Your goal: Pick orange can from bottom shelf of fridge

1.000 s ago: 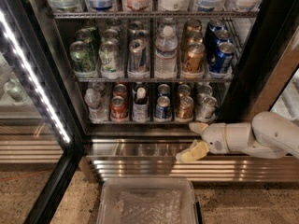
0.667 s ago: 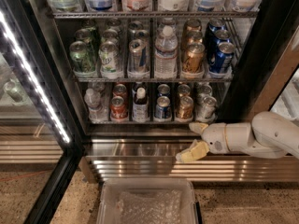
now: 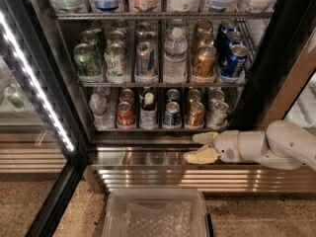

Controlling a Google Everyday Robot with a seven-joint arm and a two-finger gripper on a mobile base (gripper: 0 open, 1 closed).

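Observation:
The orange can [image 3: 196,114] stands upright at the front of the fridge's bottom shelf [image 3: 148,129], right of centre, with a second amber can [image 3: 193,96] behind it. My gripper [image 3: 201,147] hangs just in front of the fridge, a little below the shelf's front rail and under the orange can. Its two yellowish fingers [image 3: 199,157] are apart and hold nothing. The white arm [image 3: 276,147] reaches in from the right.
On the same shelf stand a blue can [image 3: 172,113], a dark bottle [image 3: 148,110], a red can [image 3: 124,113], a water bottle [image 3: 97,107] and a silver can [image 3: 218,112]. Fuller racks sit above. The open glass door with its LED strip [image 3: 34,78] is left. A clear plastic bin [image 3: 155,214] lies on the floor.

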